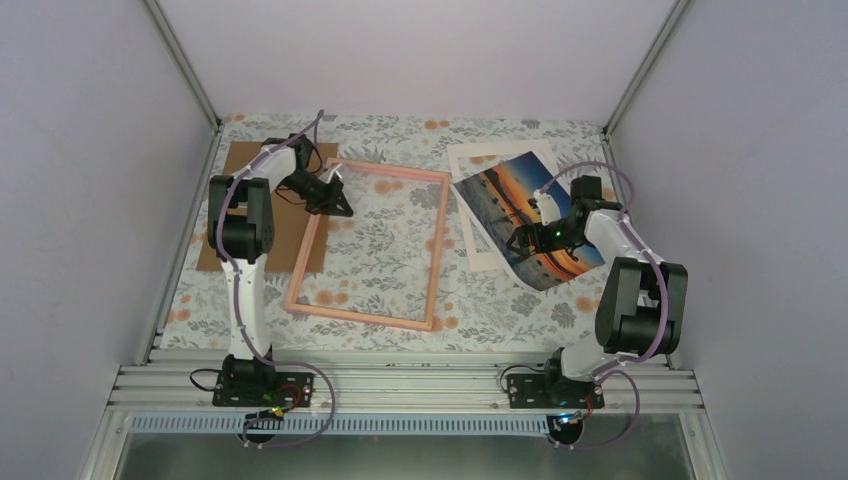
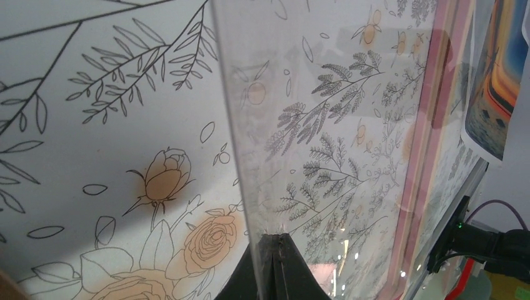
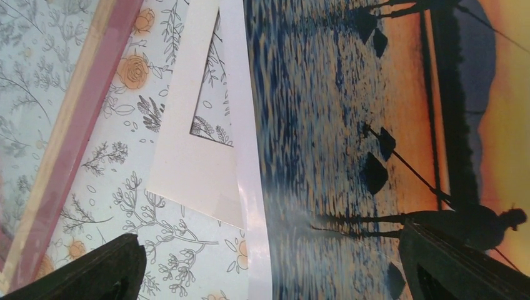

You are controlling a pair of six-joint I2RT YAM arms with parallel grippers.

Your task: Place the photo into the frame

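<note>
Photo [image 1: 492,200] lay toward the desk's far right corner, partly over a white mat board [image 1: 480,158], beneath the right gripper [image 1: 527,237], whose jaws were spread wide. Mid-desk lay the pink frame [image 1: 437,250]; at its far left corner the left gripper [image 1: 335,198] pinched the edge of a clear pane [image 2: 325,125].

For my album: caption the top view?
Left gripper pinching a clear pane at the frame; open right gripper over photo.
</note>
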